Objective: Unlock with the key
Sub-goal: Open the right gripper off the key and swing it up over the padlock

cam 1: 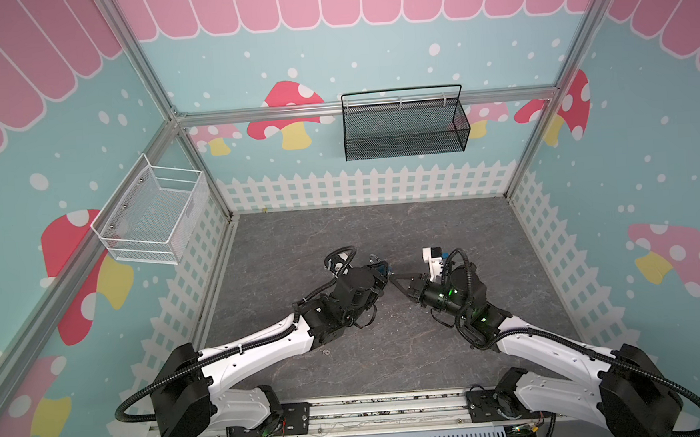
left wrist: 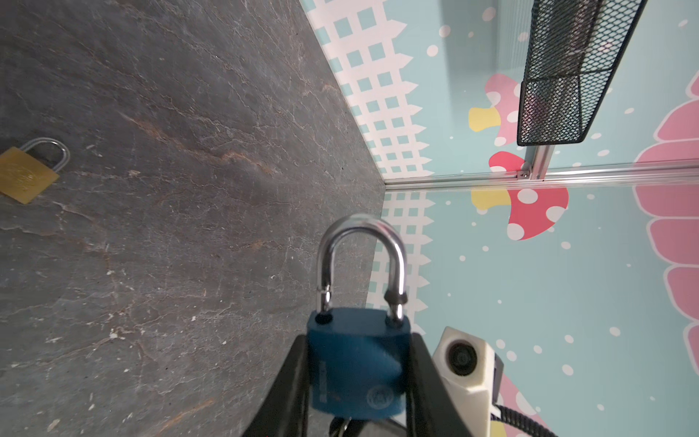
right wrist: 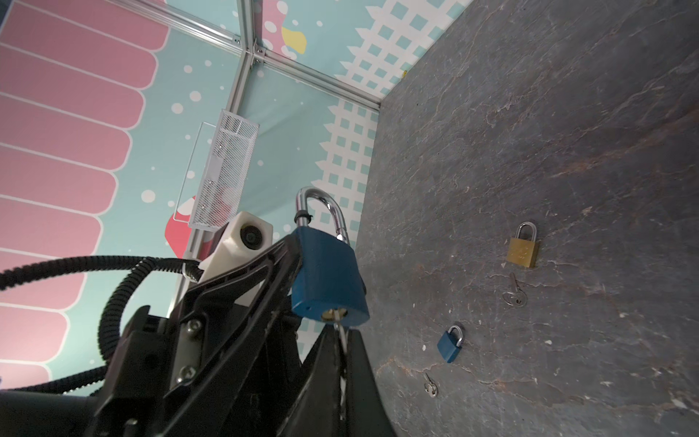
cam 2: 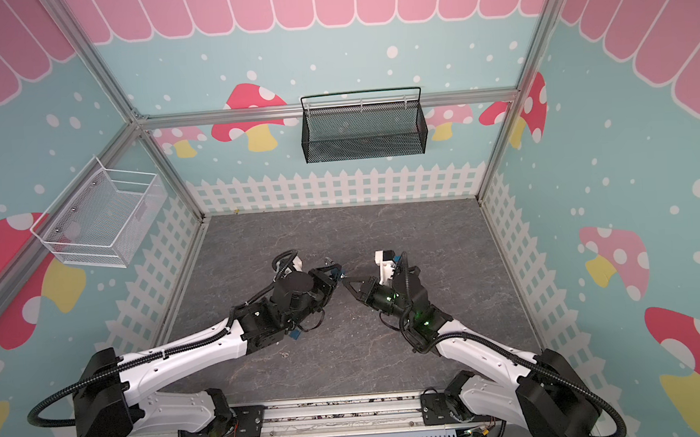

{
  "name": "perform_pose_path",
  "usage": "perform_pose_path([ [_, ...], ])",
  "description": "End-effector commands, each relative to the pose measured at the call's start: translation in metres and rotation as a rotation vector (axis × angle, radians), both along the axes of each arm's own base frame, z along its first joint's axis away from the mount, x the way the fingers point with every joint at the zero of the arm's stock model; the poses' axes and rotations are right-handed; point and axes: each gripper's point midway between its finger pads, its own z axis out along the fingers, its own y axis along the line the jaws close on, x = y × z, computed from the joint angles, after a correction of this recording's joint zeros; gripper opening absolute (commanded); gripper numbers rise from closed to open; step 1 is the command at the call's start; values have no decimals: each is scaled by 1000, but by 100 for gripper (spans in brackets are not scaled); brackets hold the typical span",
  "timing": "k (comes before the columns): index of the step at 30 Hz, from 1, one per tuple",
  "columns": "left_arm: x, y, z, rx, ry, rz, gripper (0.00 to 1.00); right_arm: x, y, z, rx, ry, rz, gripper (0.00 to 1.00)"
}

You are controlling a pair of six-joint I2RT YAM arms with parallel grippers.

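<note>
Dark slate worktop (right wrist: 567,113), cartoon mushroom walls. Nearest the arm bases, a small blue padlock (cam 2: 295,336) and a loose key (cam 2: 284,354) lie by the left arm, padlock partly hidden. Mid-worktop and lifted off the surface, the left gripper (left wrist: 358,378) fingers clamp the flat sides of the big blue padlock (right wrist: 327,280), leaving the shackle (left wrist: 361,257) free. The right gripper (right wrist: 341,355) fingers pinch the key (right wrist: 339,328), whose blade sits in the keyhole. Lock probably dense, rigid, slick paint: grip the body only and expect twist-slip when turning. Thin key, hold by its head. Far wall: black mesh basket (cam 1: 403,127).
</note>
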Motion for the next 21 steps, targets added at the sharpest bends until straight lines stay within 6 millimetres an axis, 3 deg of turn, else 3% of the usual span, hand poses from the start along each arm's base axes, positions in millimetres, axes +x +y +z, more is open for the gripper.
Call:
perform_pose_path([
  [1, -22, -15, 12, 56, -26, -145, 0, 6, -3, 36, -35, -168, -32, 14],
  [7, -19, 16, 9, 271, -80, -187, 0, 7, -25, 18, -234, -229, -93, 49],
  [10, -21, 33, 9, 392, -121, -224, 0, 4, -35, 11, -318, -241, -90, 60],
  [14, -27, 36, 12, 542, -239, -347, 0, 1, -45, 14, -403, -290, -59, 72],
  [21, -41, 28, -2, 780, -481, -591, 0, 1, -39, 31, -572, -351, 71, 78],
])
